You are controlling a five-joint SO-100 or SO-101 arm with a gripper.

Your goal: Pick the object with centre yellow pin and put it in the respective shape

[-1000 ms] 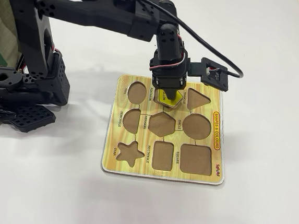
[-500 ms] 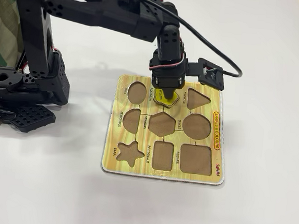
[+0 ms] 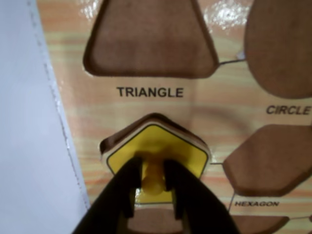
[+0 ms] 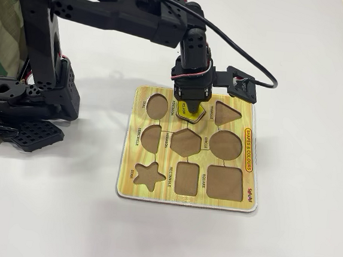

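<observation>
A yellow pentagon piece [image 3: 165, 148] with a yellow centre pin [image 3: 152, 178] lies over the pentagon recess of the wooden shape board [image 3: 146, 109], its far edge raised above the recess rim. My black gripper [image 3: 152, 180] is shut on the pin, one finger [image 3: 127, 185] on each side. In the fixed view the gripper [image 4: 188, 106] stands over the yellow piece [image 4: 190, 110] in the board's back row, between the oval and triangle holes.
The board [image 4: 247, 189] lies on a white table. Empty recesses surround the piece: triangle [image 3: 151, 39], circle [image 3: 280, 44], hexagon [image 3: 270, 158]. In the fixed view a star [image 4: 149, 176], rectangle and square holes lie at the front. The arm's base [image 4: 33, 92] stands left.
</observation>
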